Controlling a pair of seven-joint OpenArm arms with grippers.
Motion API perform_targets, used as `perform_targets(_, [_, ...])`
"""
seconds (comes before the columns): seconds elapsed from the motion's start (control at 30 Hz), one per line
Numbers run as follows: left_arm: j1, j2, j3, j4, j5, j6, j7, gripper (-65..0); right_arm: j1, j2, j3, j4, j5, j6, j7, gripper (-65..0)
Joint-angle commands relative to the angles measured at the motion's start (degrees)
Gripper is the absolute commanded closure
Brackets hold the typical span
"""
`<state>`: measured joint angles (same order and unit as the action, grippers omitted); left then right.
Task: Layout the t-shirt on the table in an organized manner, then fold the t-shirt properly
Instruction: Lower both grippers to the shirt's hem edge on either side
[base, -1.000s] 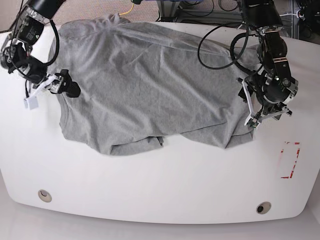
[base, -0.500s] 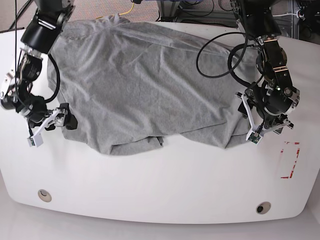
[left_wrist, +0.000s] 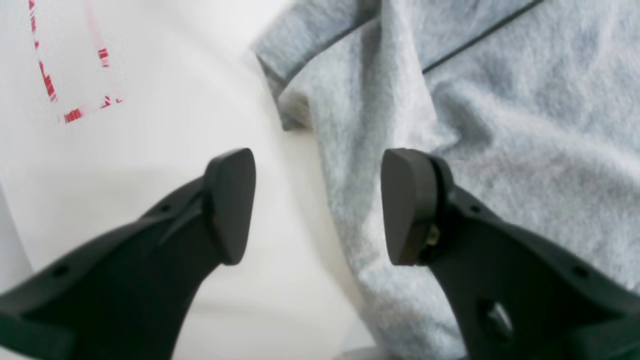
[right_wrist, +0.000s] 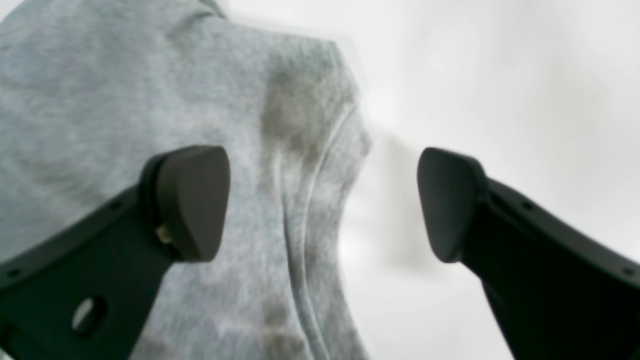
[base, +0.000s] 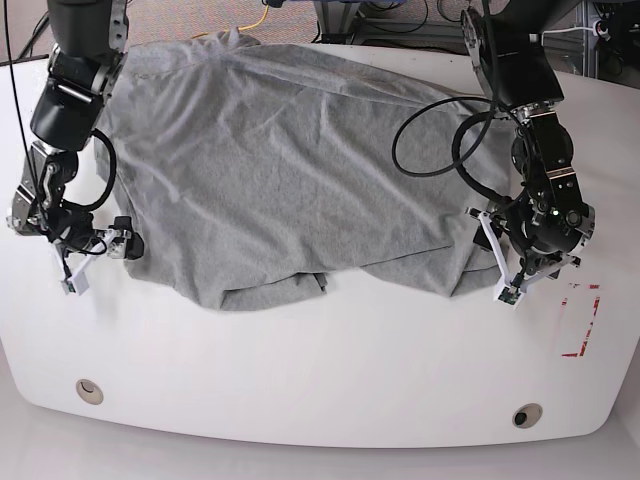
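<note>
The t-shirt (base: 290, 170) lies spread but wrinkled on the table (base: 330, 370), mostly on the far half, w/ its near hem bunched into a fold about the middle. The left gripper (left_wrist: 317, 205) is released, jaws about half open: one finger is over the t-shirt's edge, the other over bare table, nothing between them. The red tape rectangle (base: 580, 320) is just beside this corner of the t-shirt, on the side away from the cloth. The right gripper (right_wrist: 322, 202) is at the opposite side edge of the t-shirt, also released; it straddles a seam there w/o pinching it.
</note>
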<state>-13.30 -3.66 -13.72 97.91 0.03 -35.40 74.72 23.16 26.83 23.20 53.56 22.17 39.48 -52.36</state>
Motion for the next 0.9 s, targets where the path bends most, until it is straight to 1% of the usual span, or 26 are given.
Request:
perform_targets(0.0, [-1.07, -0.16, 0.22, 1.04, -0.25, 0.10, -2.23, -37.6, 2.56, 1.35, -0.04, -1.91, -1.56, 0.52, 3.44, -56.3])
perform_targets(0.1, [-0.81, -0.16, 0.22, 0.95, -0.25, 0.10, -3.47, -37.6, 3.17, 1.17, -0.21, -3.85, -3.40, 0.52, 5.63, -56.3])
perform_targets(0.23, [-0.81, -0.16, 0.22, 0.77, -0.25, 0.10, -3.82, -37.6, 5.28, 1.17, -0.21, -9.65, -5.16, 0.52, 10.91, -56.3])
perform_targets(0.4, [-0.72, -0.25, 0.22, 1.04, -0.25, -0.34, -3.82, -37.6, 7.13, 1.43, -0.21, -18.18, -5.43, 0.52, 18.03, -56.3])
perform_targets(0.5, [-0.72, -0.43, 0.22, 1.04, -0.25, -0.43, -3.82, -37.6, 8.01, 1.43, -0.30, -22.13, -5.51, 0.52, 21.02, -56.4])
perform_targets(0.63, [-0.63, -0.43, 0.13, 1.04, -0.25, -0.43, -3.82, -37.6, 8.18, 0.99, -0.39, -23.27, -5.51, 0.52, 21.72, -56.4])
perform_targets(0.73, [-0.55, -0.43, 0.13, 1.04, -0.25, -0.51, -3.82, -37.6, 8.62, -0.68, -0.39, -23.27, -5.60, 0.52, 21.55, -56.3])
perform_targets(0.87, [0.33, -0.43, 0.13, 1.04, -0.25, -0.51, -3.82, -37.6, 8.89, -1.91, -0.39, -23.27, -5.60, 0.52, 19.61, -56.3])
